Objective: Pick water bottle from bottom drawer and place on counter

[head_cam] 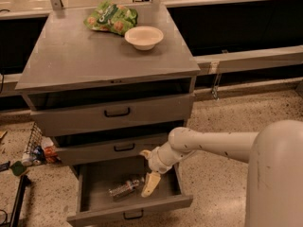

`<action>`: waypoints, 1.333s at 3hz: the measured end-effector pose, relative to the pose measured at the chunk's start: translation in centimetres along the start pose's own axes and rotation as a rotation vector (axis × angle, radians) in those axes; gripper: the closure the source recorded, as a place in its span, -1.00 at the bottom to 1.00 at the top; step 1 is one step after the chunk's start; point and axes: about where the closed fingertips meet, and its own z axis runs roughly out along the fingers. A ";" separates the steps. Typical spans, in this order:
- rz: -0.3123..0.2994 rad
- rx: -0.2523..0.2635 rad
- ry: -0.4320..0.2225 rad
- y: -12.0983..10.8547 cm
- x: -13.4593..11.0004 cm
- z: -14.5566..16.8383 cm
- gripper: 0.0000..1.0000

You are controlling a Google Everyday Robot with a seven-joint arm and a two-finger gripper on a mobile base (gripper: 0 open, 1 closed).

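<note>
The water bottle [125, 187] lies on its side inside the bottom drawer [130, 213], which is pulled out. My gripper [144, 174] hangs over the drawer's right half, just right of the bottle and not touching it. It is open and empty. One cream finger [150, 184] points down into the drawer next to the bottle's end; the other finger [145, 153] sits up by the middle drawer's front. The grey counter [90, 56] is the cabinet top above.
A white bowl [144, 36] and a green snack bag [111, 18] sit at the back of the counter. The middle drawer [113, 148] and top drawer [113, 112] stand slightly out. Small clutter [33, 152] lies on the floor at the left. My arm [222, 143] reaches in from the right.
</note>
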 end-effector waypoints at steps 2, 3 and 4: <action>0.088 -0.023 -0.034 0.3 2.7 4.8 -1.00; 0.222 -0.029 -0.078 0.5 6.3 11.5 -1.00; 0.259 -0.063 -0.087 2.3 7.7 14.0 -1.00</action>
